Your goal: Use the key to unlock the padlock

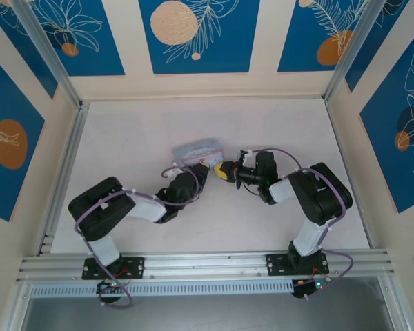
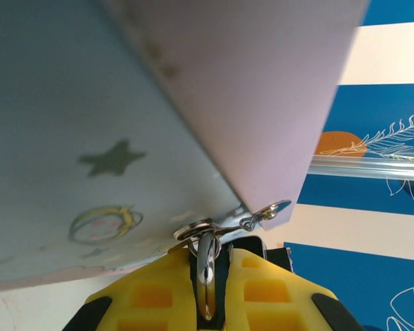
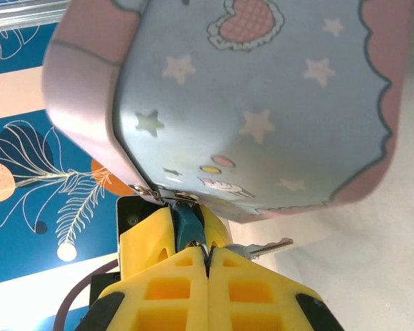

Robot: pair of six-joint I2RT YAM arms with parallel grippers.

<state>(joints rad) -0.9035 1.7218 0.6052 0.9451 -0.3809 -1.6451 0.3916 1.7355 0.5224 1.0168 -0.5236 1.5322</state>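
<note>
Yellow right fingers [image 3: 162, 241] clenched the key; left fingers [image 2: 159, 286] pinched the teal padlock at the tin [image 3: 262, 103]'s edge.

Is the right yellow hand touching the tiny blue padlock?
Not touching. The right wrist view shows the padlock pinched in the left hand's yellow fingers, just beyond the shut right hand, which holds the key.

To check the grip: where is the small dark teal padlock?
Right wrist view: the padlock sits between the left gripper's yellow fingers, under the pale blue tin's edge.
</note>
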